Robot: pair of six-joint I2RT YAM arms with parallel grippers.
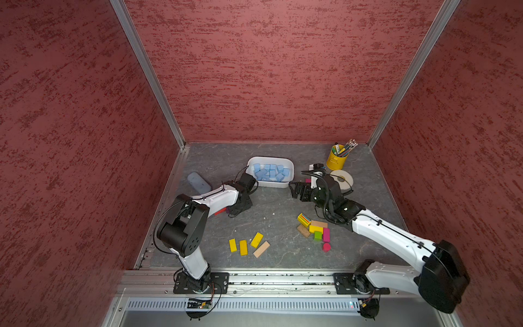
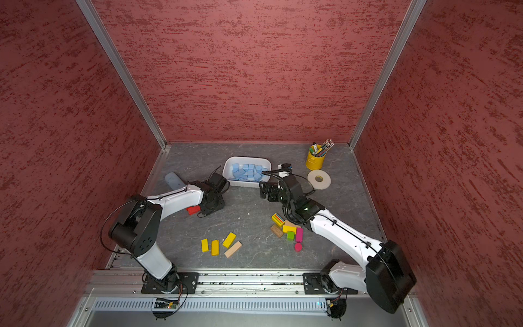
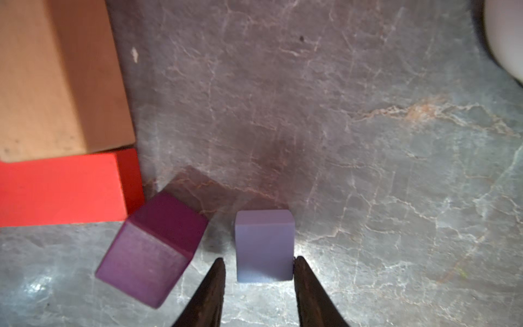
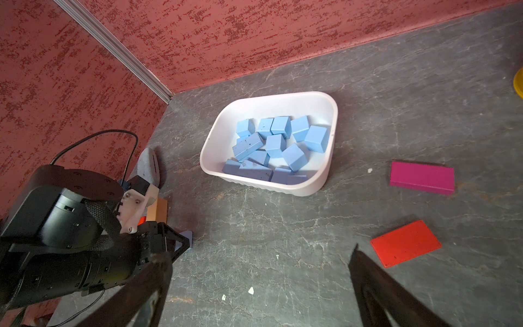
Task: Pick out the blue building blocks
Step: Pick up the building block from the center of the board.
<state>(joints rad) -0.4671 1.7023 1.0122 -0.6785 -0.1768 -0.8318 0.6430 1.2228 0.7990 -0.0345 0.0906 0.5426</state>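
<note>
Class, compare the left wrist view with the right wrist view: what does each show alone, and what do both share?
Only the left wrist view: the purple cube, and the left gripper flanking a blue cube, with a gap at one fingertip. Only the right wrist view: the blue building blocks piled in the white tub, a magenta brick, a flat red brick, the open right gripper. Both: that blue cube, the wood block, the tub's wall, the grey table.

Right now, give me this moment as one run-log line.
left gripper: straddling blue cube, not yet clamped | right gripper: open, empty, near white tub | tub contents: blue blocks | stage: grasp
</note>
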